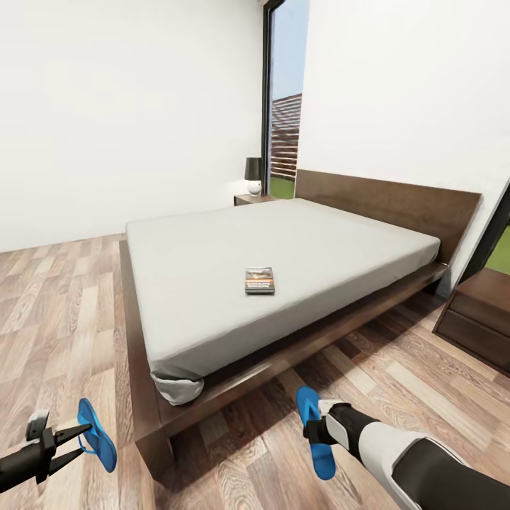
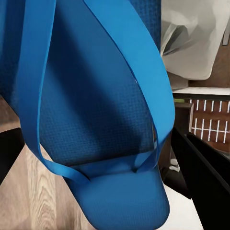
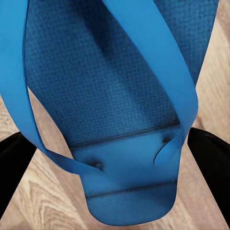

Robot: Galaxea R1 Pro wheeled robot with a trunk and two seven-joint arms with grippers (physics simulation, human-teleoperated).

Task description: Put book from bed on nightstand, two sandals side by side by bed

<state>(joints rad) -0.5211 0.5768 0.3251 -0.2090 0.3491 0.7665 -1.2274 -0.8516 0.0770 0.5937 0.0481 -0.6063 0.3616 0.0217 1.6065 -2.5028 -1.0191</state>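
White walls and a wood-plank floor (image 1: 64, 297) framed the bedroom, with the bed (image 1: 283, 269) filling the centre of the head view.

At the lower left of the frame, my left gripper (image 1: 76, 439) had its jaws closed on the first sandal (image 1: 97, 444), which hung off the floor, its long axis running toward the bottom of the frame.

At frame centre, one book (image 1: 259, 280) lay flat on the mattress, well apart from both grippers.

At lower centre, my right gripper (image 1: 315, 431) was closed on the second sandal (image 1: 314, 431), its long axis roughly parallel to the first.

I counted two sandals, one book and two nightstands: one (image 1: 253, 199) at the far head corner, one (image 1: 478, 315) at the right edge.

I judged that the bed's foot corner stood between the sandals, so both had to come together on one side. The right arm was nearer the book.
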